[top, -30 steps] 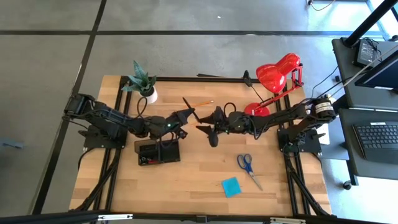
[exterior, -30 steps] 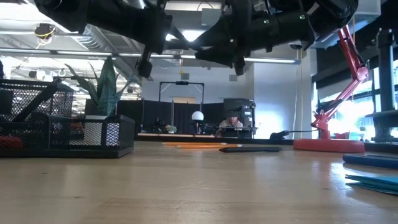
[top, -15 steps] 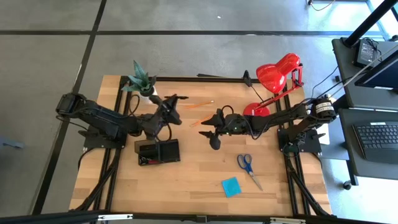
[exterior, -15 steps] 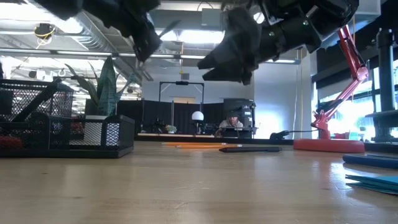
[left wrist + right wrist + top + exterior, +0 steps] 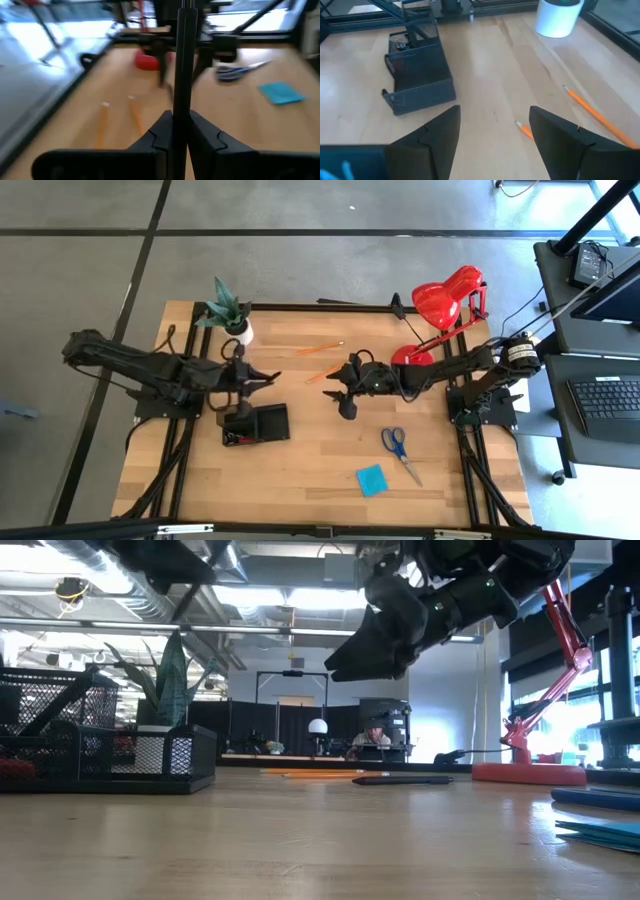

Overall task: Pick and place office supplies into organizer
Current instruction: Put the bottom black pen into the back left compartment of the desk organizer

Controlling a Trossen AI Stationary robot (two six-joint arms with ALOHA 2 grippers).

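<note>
A slim black pen (image 5: 181, 65) stands clamped in the left pincer (image 5: 179, 131), raised above the black wire-mesh organizer (image 5: 255, 423) on the pale wooden worktop (image 5: 320, 470). The right pincer (image 5: 492, 137) hangs wide, empty, over orange pencils (image 5: 592, 114).

Bare tabletop (image 5: 320, 435) between organizer (image 5: 256, 423), scissors (image 5: 399, 448).

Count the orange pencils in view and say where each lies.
2. One pencil lies near the table's far edge; the other pencil lies just ahead of the right gripper. More may be hidden.
</note>
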